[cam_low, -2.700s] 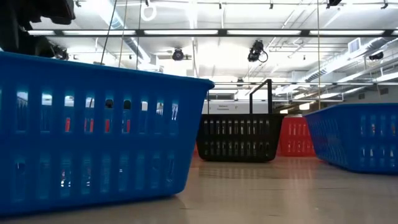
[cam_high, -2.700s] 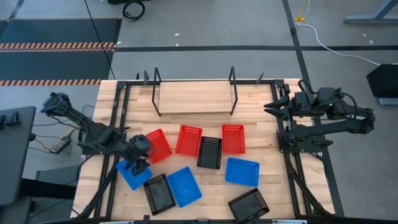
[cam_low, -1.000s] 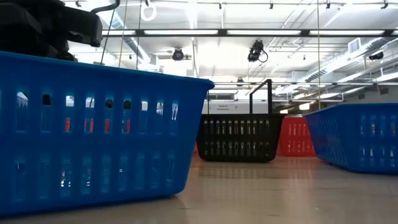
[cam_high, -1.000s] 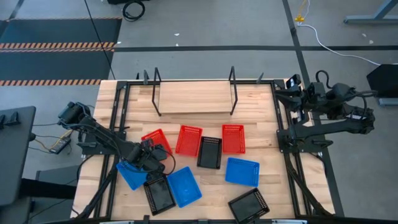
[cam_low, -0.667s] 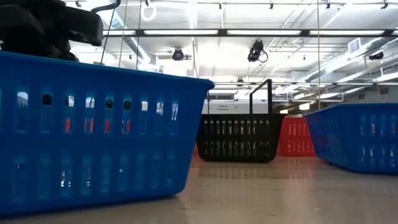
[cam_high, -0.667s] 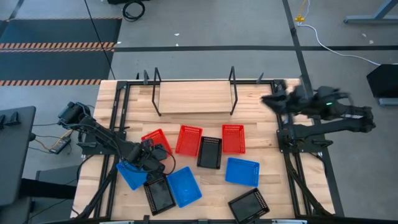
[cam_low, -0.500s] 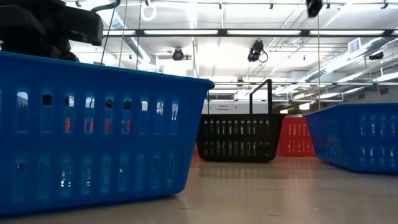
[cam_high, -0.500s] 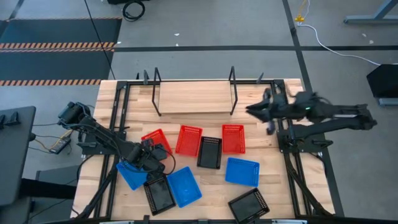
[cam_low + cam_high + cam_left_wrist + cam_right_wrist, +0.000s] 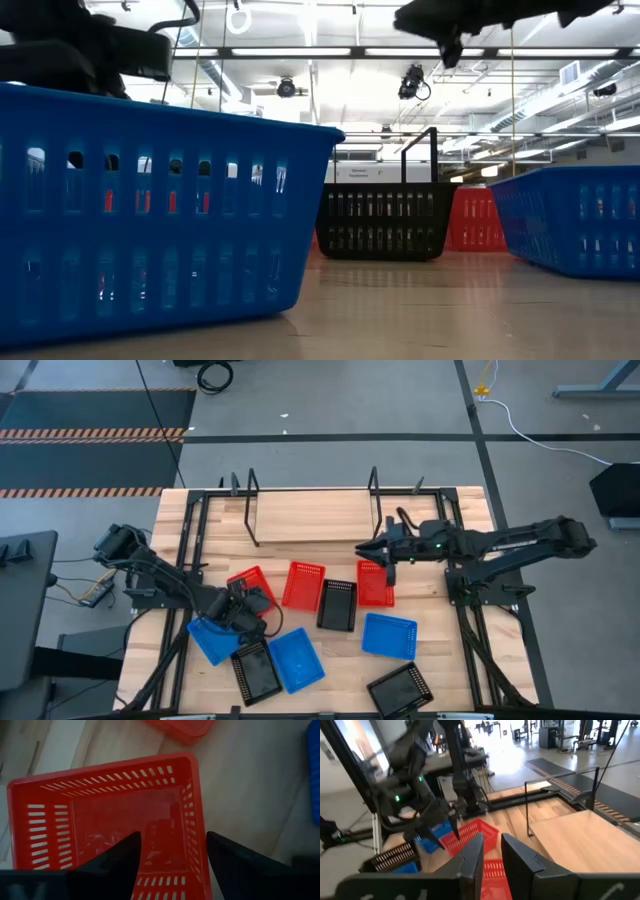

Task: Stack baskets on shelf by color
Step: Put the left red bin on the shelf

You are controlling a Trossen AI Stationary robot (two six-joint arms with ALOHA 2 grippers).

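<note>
The leftmost red basket (image 9: 251,591) lies tilted on the table (image 9: 432,670), in front of the bare shelf (image 9: 312,517). The left end effector (image 9: 243,603) hovers over its near rim, fingers spread wide, holding nothing. The right end effector (image 9: 372,549) hangs above the rightmost red basket (image 9: 374,584), fingers narrowly parted, empty.

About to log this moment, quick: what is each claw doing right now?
Left claw: open, over the leftmost red basket, holding nothing.
Right claw: partly open, empty, in the air near the shelf.
</note>
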